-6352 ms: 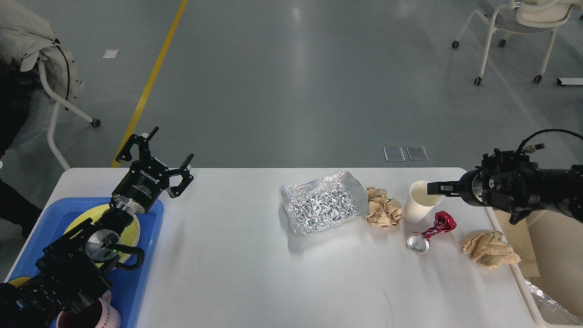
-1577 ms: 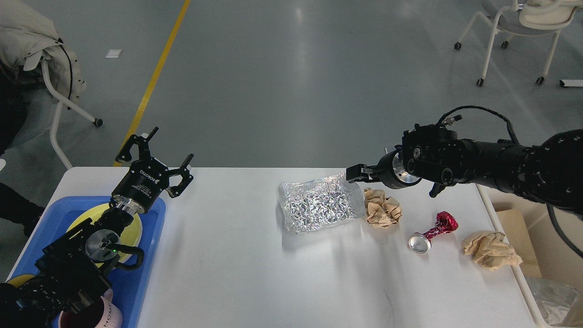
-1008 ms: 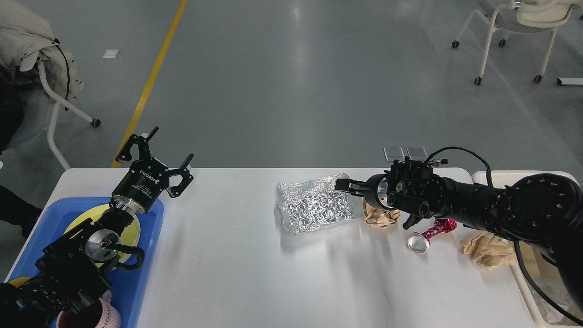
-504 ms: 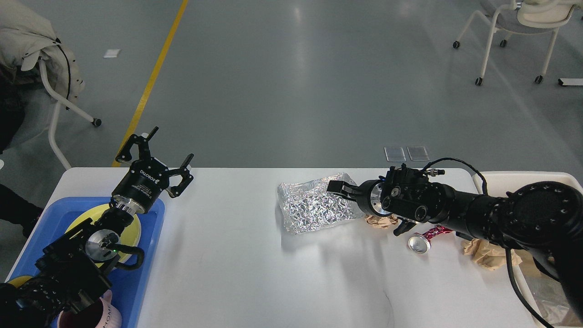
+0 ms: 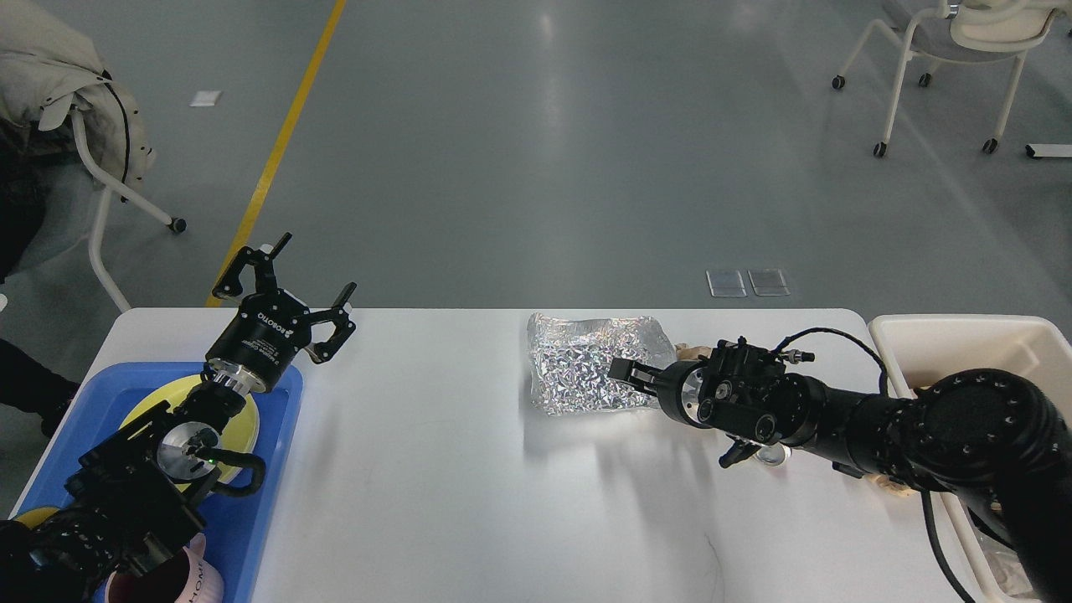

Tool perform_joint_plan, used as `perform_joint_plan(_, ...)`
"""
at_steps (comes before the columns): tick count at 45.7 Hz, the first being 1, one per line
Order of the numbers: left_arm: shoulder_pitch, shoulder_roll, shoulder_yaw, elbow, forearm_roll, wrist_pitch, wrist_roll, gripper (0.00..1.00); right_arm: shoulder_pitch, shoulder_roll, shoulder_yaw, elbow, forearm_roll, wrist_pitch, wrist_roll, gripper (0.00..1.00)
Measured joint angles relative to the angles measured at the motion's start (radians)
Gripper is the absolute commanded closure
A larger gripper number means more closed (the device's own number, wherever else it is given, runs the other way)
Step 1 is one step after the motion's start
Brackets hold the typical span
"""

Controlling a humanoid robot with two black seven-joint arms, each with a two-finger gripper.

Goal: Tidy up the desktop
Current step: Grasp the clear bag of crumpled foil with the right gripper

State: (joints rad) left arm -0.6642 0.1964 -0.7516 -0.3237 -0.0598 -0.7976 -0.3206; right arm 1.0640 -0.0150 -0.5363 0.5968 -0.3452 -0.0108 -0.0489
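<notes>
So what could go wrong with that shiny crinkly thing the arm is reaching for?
The right gripper sits at the edge of the foil sheet, so thin foil might tear or slip free when lifted. The arm also hangs low over the desktop, hiding most of the brown paper and the can, so it might knock them. The bin is across that clutter.

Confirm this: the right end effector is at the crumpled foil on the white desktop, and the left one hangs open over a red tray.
Wrong in one respect: the tray is blue, not red. The head view shows the left end effector open above the blue tray's far end, while the right end effector is at the near right edge of the crumpled foil on the white desktop, as you said.
</notes>
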Motion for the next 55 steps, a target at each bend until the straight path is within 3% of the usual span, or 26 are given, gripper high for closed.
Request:
perform_joint_plan(9, 0.0, 0.0, 0.0, 0.0, 0.0, 0.0, 0.0, 0.0, 0.04, -0.008, 0.043, 0.031, 0.04, 0.039, -0.006, 0.08)
perform_joint_plan(16, 0.0, 0.0, 0.0, 0.0, 0.0, 0.0, 0.0, 0.0, 0.108, -0.065, 0.09, 0.089, 0.084, 0.079, -0.038, 0.07)
perform_joint_plan(20, 0.0, 0.0, 0.0, 0.0, 0.0, 0.0, 0.0, 0.0, 0.145, -0.101, 0.096, 0.142, 0.119, 0.098, -0.074, 0.05)
perform_joint_plan(28, 0.0, 0.0, 0.0, 0.0, 0.0, 0.0, 0.0, 0.0, 0.187, -0.178, 0.1, 0.271, 0.26, 0.108, -0.198, 0.04)
perform_joint_plan(32, 0.0, 0.0, 0.0, 0.0, 0.0, 0.0, 0.0, 0.0, 0.189, -0.198, 0.118, 0.335, 0.359, 0.096, -0.23, 0.04)
perform_joint_plan(43, 0.0, 0.0, 0.0, 0.0, 0.0, 0.0, 0.0, 0.0, 0.125, -0.156, 0.179, 0.371, 0.545, -0.065, -0.243, 0.04)
perform_joint_plan(55, 0.0, 0.0, 0.0, 0.0, 0.0, -0.001, 0.0, 0.0, -0.068, -0.002, 0.387, 0.183, 0.541, -0.258, -0.238, 0.07)
